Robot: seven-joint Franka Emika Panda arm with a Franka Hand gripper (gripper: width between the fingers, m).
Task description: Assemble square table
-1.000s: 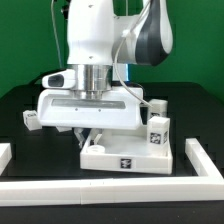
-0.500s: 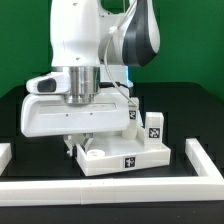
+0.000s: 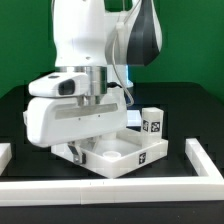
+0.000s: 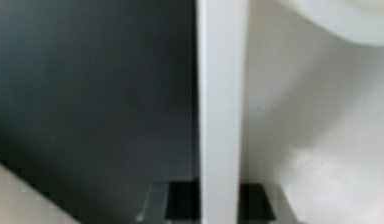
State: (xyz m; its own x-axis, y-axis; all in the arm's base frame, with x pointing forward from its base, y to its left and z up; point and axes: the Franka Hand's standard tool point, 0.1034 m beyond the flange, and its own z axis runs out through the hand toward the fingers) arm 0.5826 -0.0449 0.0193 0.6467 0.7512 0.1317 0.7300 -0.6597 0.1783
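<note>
Gripper [image 3: 80, 150] low at the slab [image 3: 122, 164], on its edge toward the exterior view's left. In the wrist view, fingers [image 4: 180, 205] seen as two dark pads, one on each side of the raised rim of the slab [image 4: 322, 120]. Apparently clenched on that rim, though blurred there and the contact itself not sharp. On one side of the rim the dark table [image 4: 100, 100], on the other the white inner floor of the slab with a round hollow.

In the exterior view, slab resting on the black table [image 3: 195, 105], near the front, turned about 45 degrees, a corner toward the front rail. Black-and-white tag on its front wall, toward the exterior view's right. Round sockets visible inside the rim.

Around it: one leg [image 3: 153, 124] upright in the slab's corner on the exterior view's right, tag facing the camera, apart from the gripper. White rails [image 3: 110, 187] along the front and at both sides of the table, near the slab but not touching it.

In the way: slab's part toward the rear and the exterior view's left, and the table behind it, hidden by the wide gripper body and the arm [image 3: 85, 40] above.
</note>
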